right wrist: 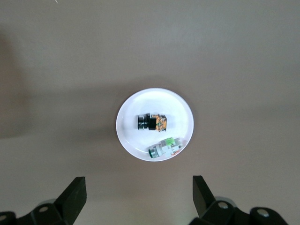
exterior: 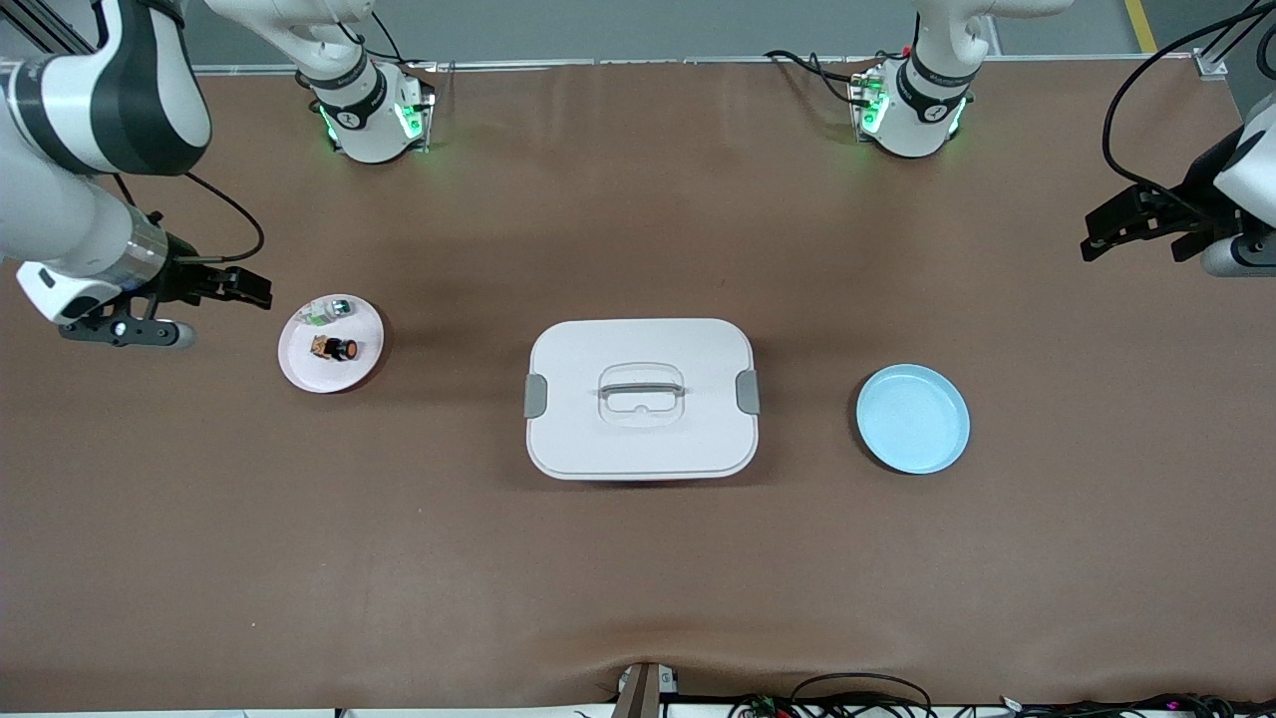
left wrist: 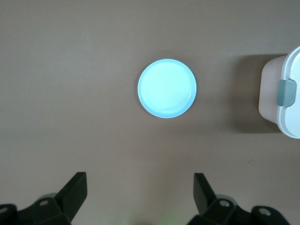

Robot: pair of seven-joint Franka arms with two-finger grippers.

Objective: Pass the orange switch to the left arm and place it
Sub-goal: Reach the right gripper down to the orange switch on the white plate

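The right gripper (exterior: 214,289) hangs over the bench (exterior: 638,568) at the right arm's end, just beside the pink plate (exterior: 299,371), with its fingers (right wrist: 75,194) spread apart and nothing between them. The left gripper (exterior: 1131,227) hangs over the left arm's end of the bench, its fingers (left wrist: 75,192) apart as well and empty; that arm looks to be waiting.

The orange switch (exterior: 335,349) lies on its side on the pink plate, apart from a small green and silver part (exterior: 331,310) that sits on the same plate, farther from the front camera. The white box (exterior: 641,399) stands in the middle of the bench, between the pink plate and an empty blue plate (exterior: 912,418).

Nothing has been picked up yet, so the first grasp is probably next. The switch is tiny and the two parts lie near each other, so a descent slightly off line could close on the wrong part or knock the switch across the plate. Fingers pressing the plate's rim could tip it. Later, carrying the switch low across the middle would risk hitting the box lid or its handle (exterior: 640,391), and a handover between arms could drop so small a part.
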